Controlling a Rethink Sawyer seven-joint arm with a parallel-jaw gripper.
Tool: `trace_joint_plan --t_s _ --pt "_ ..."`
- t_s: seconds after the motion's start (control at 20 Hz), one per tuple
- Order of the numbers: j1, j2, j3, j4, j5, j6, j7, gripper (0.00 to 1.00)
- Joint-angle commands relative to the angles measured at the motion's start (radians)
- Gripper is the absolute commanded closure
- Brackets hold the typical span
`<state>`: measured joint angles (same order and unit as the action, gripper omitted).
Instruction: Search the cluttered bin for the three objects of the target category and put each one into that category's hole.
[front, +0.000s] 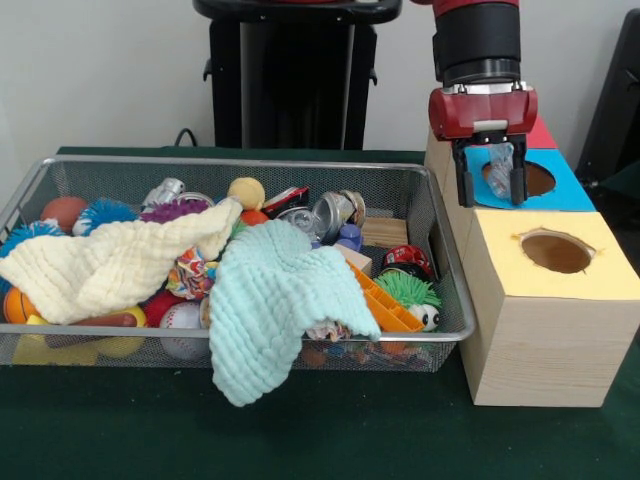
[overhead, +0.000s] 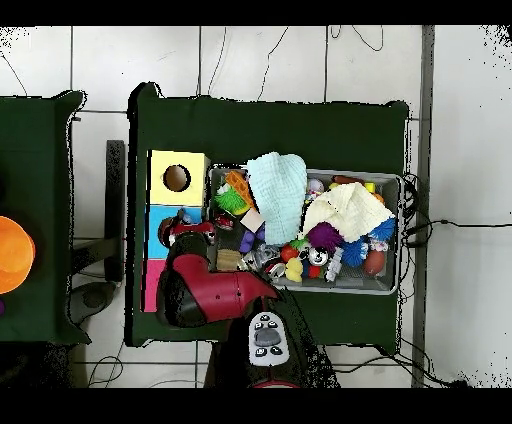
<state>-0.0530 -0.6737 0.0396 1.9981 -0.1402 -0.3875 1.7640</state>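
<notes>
My gripper (front: 492, 197) hangs over the round hole (front: 536, 180) of the blue-topped wooden box (front: 570, 192), to the right of the wire mesh bin (front: 448, 262). It is shut on a crushed clear plastic bottle (front: 499, 169), held upright between the fingers just above the hole's left rim. In the overhead view the red gripper head (overhead: 190, 228) covers the blue box (overhead: 160, 216) beside the bin (overhead: 401, 190). I cannot make out another clear bottle among the bin's clutter.
A cream cloth (front: 110, 265) and a mint cloth (front: 270, 300) cover much of the bin; the mint one hangs over its front rim. Crushed silver cans (front: 330, 212), balls and toys lie around them. A yellow-topped box (front: 556, 285) stands nearer the camera, and a red-topped box (front: 541, 135) behind the blue one.
</notes>
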Motion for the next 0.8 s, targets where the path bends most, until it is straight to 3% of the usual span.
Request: trace_joint_plan --t_s 0.05,0.3,0.65,0.8 --pt "0.008 0.054 0.025 0.051 0.052 0.029 0.227 0.00" --pt "0.003 0.019 0.042 0.059 0.069 0.066 0.226 0.00" --pt "0.009 -0.127 0.082 0.074 0.120 0.254 0.200 0.00" --pt "0.018 -0.158 0.083 0.073 0.130 0.293 0.197 0.00"
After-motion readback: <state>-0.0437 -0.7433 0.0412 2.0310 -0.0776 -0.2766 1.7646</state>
